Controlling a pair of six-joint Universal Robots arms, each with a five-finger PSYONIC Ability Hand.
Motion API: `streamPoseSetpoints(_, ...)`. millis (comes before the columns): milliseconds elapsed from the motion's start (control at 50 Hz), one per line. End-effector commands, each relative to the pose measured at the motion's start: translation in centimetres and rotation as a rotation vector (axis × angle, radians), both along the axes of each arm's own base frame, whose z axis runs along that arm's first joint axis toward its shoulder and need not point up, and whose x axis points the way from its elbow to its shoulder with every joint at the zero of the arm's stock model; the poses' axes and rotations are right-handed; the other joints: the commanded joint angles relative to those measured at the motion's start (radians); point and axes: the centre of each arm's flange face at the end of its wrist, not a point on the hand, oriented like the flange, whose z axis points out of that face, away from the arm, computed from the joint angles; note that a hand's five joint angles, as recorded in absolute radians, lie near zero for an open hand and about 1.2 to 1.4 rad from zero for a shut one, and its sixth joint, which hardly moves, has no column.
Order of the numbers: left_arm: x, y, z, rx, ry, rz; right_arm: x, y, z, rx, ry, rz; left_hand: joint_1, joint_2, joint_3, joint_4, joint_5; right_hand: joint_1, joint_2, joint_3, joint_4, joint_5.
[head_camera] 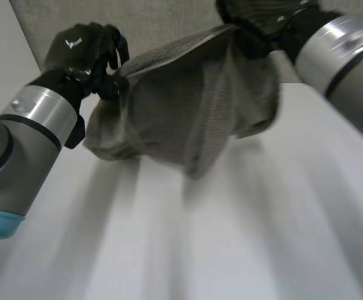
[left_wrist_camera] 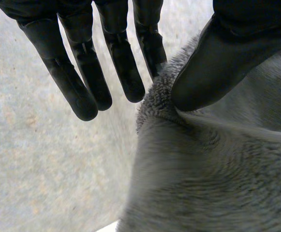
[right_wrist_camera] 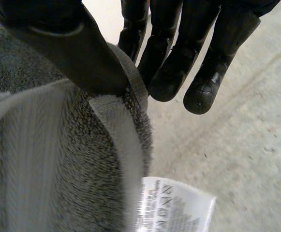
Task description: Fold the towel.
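Both ends of the towel's (head_camera: 187, 106) upper edge are pinched: left hand (head_camera: 84, 50) on one, right hand (head_camera: 256, 19) on the other.

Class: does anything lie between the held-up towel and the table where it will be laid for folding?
Nothing visible does. The towel hangs pinched by the left hand and right hand; the white table beneath is bare.
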Motion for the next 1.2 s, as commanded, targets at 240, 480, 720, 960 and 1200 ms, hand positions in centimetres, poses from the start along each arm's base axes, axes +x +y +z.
streamPoseSetpoints(240,-0.3,0.4,-12.6,0.38,-0.152,-0.017,2.5,4.2,-12.4,0.437,0.387,0.135,-0.119,-0.143,-0.149,-0.136,-0.312,-1.021,-1.023,-1.031,-1.034,-1.027)
streamPoseSetpoints(480,2.1,0.6,-15.5,0.455,-0.244,0.041,-2.7,-1.9,-11.7,0.574,0.236,-0.09,-0.172,-0.195,-0.202,-0.188,-0.364,-1.148,-1.151,-1.158,-1.162,-1.155)
streamPoseSetpoints(720,1.7,0.9,-15.6,0.383,-0.329,0.019,-8.0,-3.5,-14.2,0.654,0.208,-0.225,-1.047,-1.07,-1.077,-1.063,-1.24,-1.148,-1.151,-1.158,-1.162,-1.155)
streamPoseSetpoints(960,-1.0,-3.0,-15.6,0.311,-0.299,0.004,-10.9,-7.7,-17.8,0.73,0.202,-0.312,-1.027,-1.05,-1.056,-1.043,-1.219,-1.148,-1.151,-1.158,-1.162,-1.155)
streamPoseSetpoints(1200,-2.1,-5.1,-18.5,0.353,-0.321,0.001,-10.4,-11.0,-22.1,0.765,0.222,-0.304,-1.012,-1.035,-1.042,-1.028,-1.204,-1.003,-1.005,-1.013,-1.016,-1.01)
